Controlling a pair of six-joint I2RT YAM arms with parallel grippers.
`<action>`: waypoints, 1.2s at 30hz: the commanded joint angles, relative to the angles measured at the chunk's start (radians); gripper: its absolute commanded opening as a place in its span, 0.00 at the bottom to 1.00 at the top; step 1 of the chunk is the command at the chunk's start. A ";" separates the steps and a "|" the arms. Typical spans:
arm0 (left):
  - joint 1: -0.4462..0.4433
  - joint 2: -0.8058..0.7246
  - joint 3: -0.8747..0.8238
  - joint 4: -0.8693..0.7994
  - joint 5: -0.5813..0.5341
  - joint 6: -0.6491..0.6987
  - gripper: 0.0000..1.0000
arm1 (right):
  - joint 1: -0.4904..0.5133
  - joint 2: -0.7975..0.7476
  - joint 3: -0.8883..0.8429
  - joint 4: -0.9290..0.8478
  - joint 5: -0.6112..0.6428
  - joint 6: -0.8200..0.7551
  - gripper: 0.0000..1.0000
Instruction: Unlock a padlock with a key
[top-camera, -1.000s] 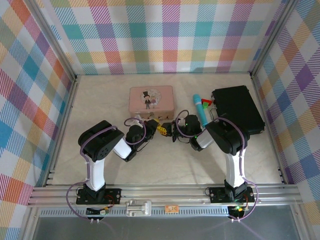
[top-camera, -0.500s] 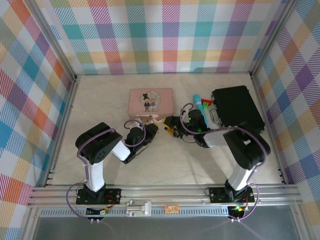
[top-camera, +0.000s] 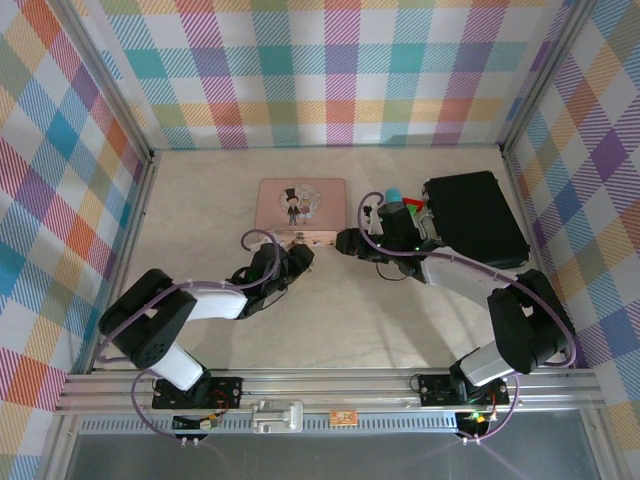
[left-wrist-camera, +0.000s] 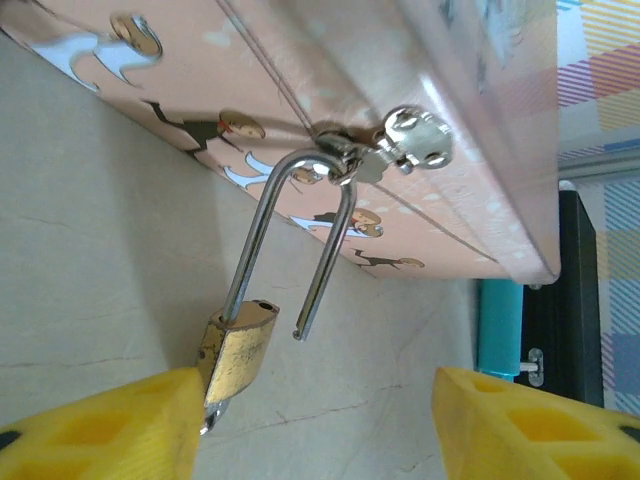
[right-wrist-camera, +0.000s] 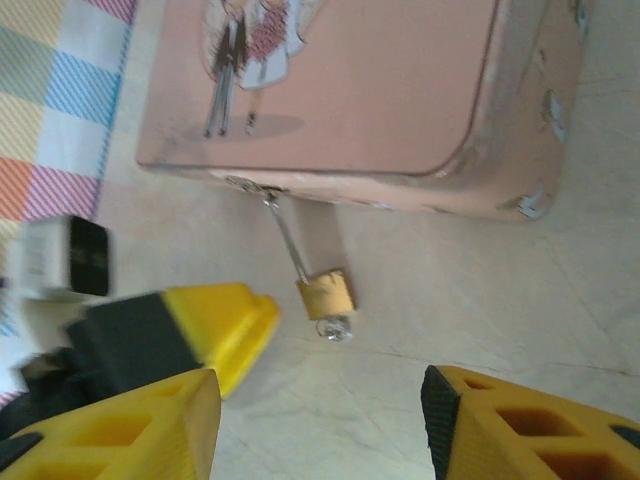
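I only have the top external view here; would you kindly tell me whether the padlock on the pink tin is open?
Observer: Yes, the left wrist view shows one leg of the shackle standing free of the padlock body.
Operator: Is it off the tin?
Observer: No, the shackle is hooked through the clasp on the pink tin.
Operator: And the key?
Observer: The right wrist view shows a small silvery piece, apparently the key, at the padlock's base.
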 joint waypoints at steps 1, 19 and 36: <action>0.025 -0.099 0.017 -0.208 -0.057 0.073 0.65 | 0.043 -0.004 0.039 -0.096 0.056 -0.159 0.56; 0.418 -0.507 -0.056 -0.480 0.005 0.147 0.82 | 0.403 0.476 0.558 -0.507 0.543 -0.265 0.58; 0.486 -0.505 -0.076 -0.425 0.053 0.150 0.82 | 0.430 0.753 0.839 -0.684 0.839 -0.348 0.47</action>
